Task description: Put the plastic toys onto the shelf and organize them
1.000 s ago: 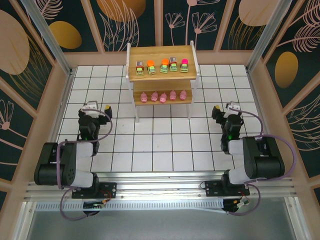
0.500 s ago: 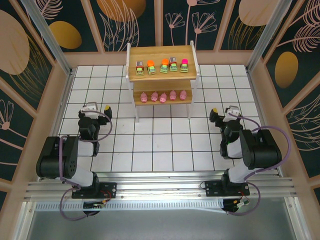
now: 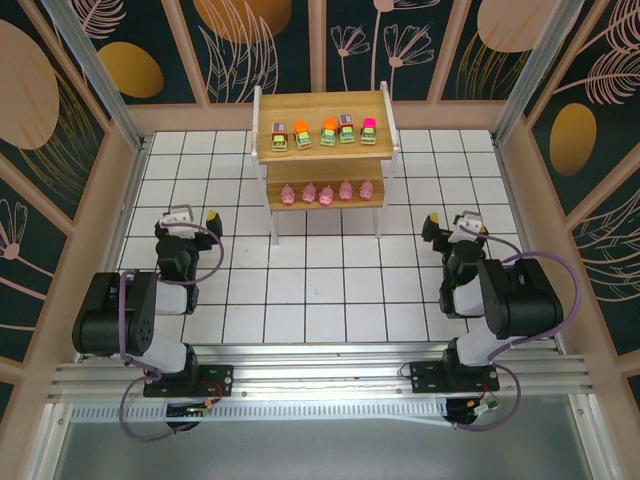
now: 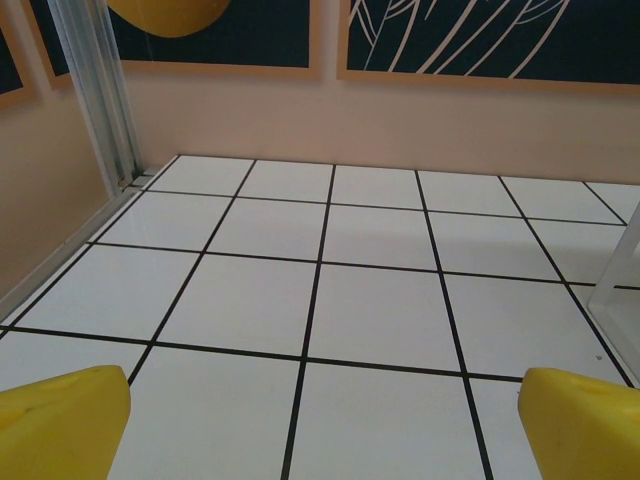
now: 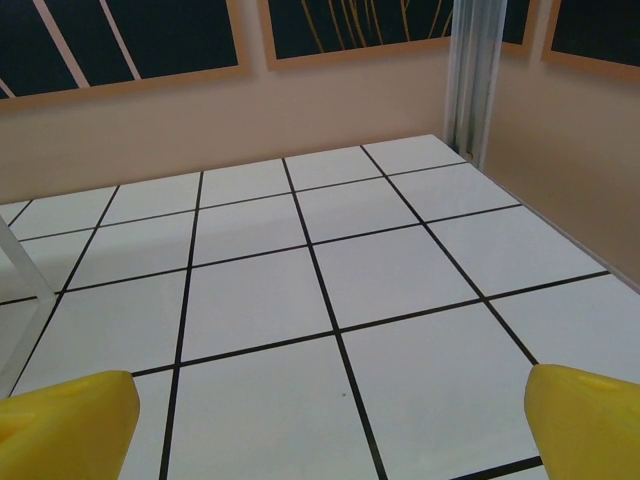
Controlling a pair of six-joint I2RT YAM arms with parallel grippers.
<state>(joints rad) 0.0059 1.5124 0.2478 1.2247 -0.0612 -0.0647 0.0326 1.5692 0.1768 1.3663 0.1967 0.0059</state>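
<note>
My left pincer [image 4: 320,432]: spread wide, blunt yellow tips, nothing between.
My right pincer [image 5: 320,425]: likewise released, empty.
Floor [image 4: 380,315]: glossy white tiles, black grout, open ahead of me.
Shelf [image 3: 320,105]: pale wood, far centre; blocky vehicles [image 3: 322,132] on top, rounded pink pigs [image 3: 326,192] below.

The table [image 3: 330,270] is white tile ruled by a black grid. At its twelve o'clock the shelf [image 3: 320,108] is pale wood on white legs. The vehicles [image 3: 327,133] are green and grey, topped brown, orange, orange, brown, then magenta toward three o'clock; the pigs [image 3: 325,193] are pink. The walls [image 3: 440,40] are dark teal with peach line-drawn leaves and gold ovals. The left gripper [image 4: 322,410] and right gripper [image 5: 330,410] have yellow fingers [image 4: 62,420].
</note>
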